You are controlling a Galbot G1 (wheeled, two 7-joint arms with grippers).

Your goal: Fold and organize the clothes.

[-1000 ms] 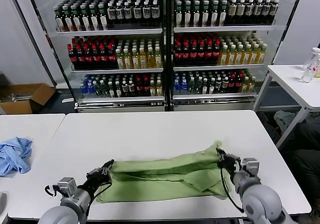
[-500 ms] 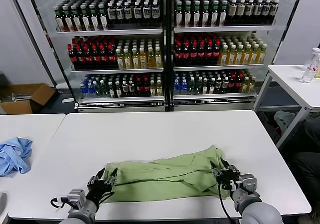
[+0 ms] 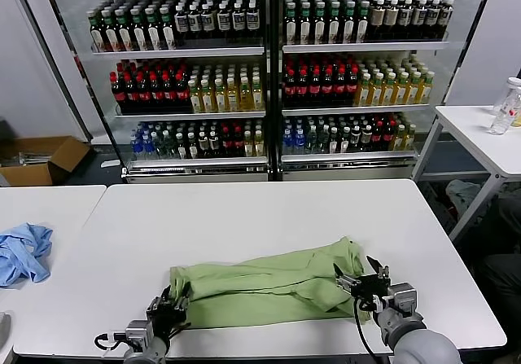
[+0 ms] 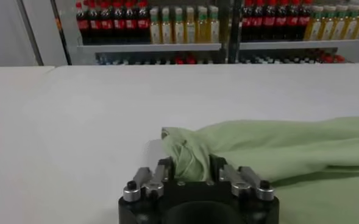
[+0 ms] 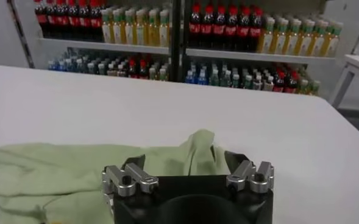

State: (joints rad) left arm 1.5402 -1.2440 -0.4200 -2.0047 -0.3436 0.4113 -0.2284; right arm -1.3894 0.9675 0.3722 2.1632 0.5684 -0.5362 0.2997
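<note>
The light green shirt [image 3: 269, 282] lies folded into a long band across the near part of the white table [image 3: 260, 209]; its printed graphic does not show. My left gripper [image 3: 171, 305] is at the band's left end, and in the left wrist view [image 4: 191, 165] its fingers [image 4: 165, 168] are closing on a bunch of the shirt [image 4: 277, 149]. My right gripper [image 3: 358, 281] is at the band's right end. In the right wrist view [image 5: 184, 161] its fingers [image 5: 133, 165] stand wide apart, with a peak of the shirt [image 5: 57, 164] lying loose between them.
A light blue garment [image 3: 23, 252] lies on the neighbouring table at the left. A glass-door cooler [image 3: 269, 71] full of bottles stands behind the table. A side table [image 3: 488, 136] with a bottle is at the right, and a cardboard box [image 3: 41, 159] is on the floor at the left.
The left gripper has lowered, laying the shirt down as a flatter band. The right gripper's fingers have spread apart.
</note>
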